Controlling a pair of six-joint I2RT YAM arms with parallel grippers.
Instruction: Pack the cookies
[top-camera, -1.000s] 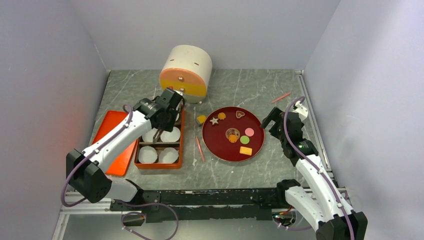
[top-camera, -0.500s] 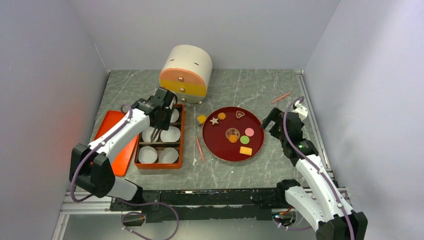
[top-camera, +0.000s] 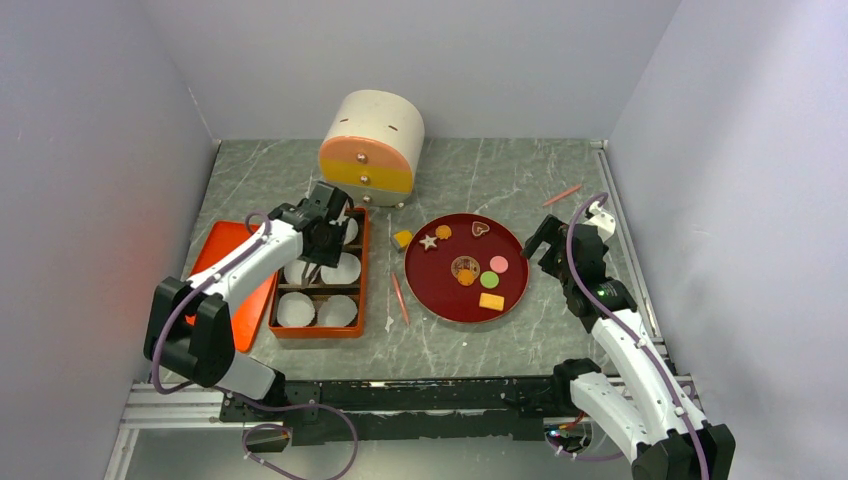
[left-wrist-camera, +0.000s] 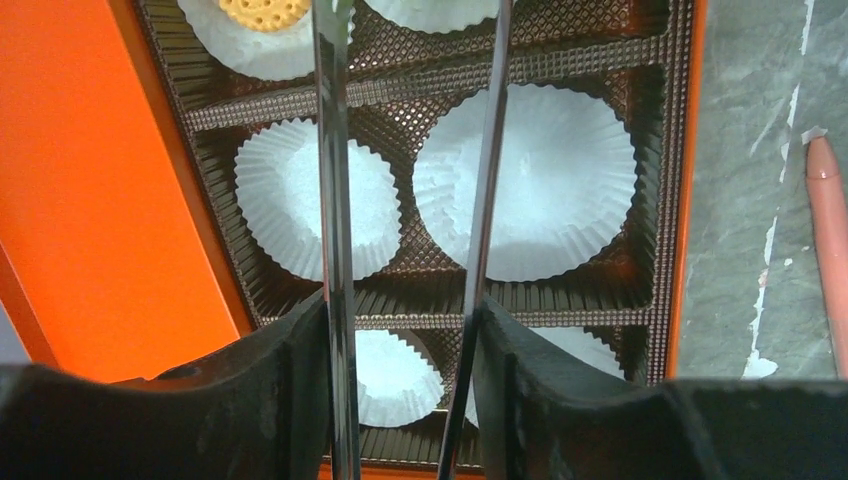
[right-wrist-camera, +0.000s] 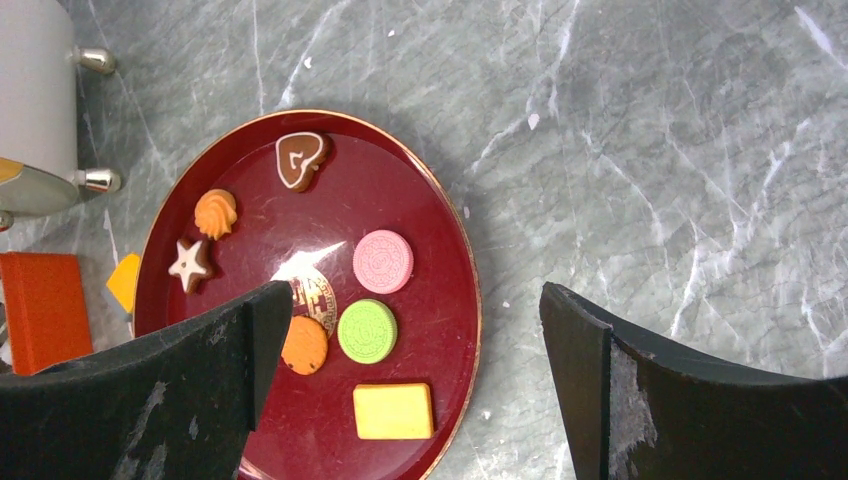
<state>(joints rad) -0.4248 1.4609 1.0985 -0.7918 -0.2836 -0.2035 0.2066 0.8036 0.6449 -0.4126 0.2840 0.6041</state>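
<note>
**One cookie boxed, eight on the plate**

Eight cookies (top-camera: 489, 280) are spread across a dark red plate (top-camera: 440, 296) set at the middle of the tabletop, a little toward the right edge. They are a brown heart (right-wrist-camera: 301, 158), an orange swirl (right-wrist-camera: 216, 211), a white star (right-wrist-camera: 188, 262), a pink round (right-wrist-camera: 383, 261), a green round (right-wrist-camera: 367, 331), an orange round (right-wrist-camera: 304, 345), a yellow rectangle (right-wrist-camera: 394, 411) and a brown patterned disc (right-wrist-camera: 318, 292), partly lost in glare. A yellow piece (top-camera: 403, 239) is seen on the marble just off the plate's far-left rim.

One pale biscuit (left-wrist-camera: 262, 10) is lodged in a white paper liner (left-wrist-camera: 540, 190) in the far row of an orange compartment box (top-camera: 363, 300). The box is placed toward the left edge, with its lid (top-camera: 220, 245) alongside.

The left gripper (left-wrist-camera: 412, 30) is held over the box's middle row, its thin metal blades (left-wrist-camera: 332, 200) narrowly parted with nothing between them. The right gripper (right-wrist-camera: 410, 290) is raised by the plate's right rim, spread wide and empty.

A pink stick (top-camera: 400, 298) is laid between box and plate, and a second stick (top-camera: 563, 194) near the far right corner. A cream drawer chest (top-camera: 372, 120) is stood by the far edge.
</note>
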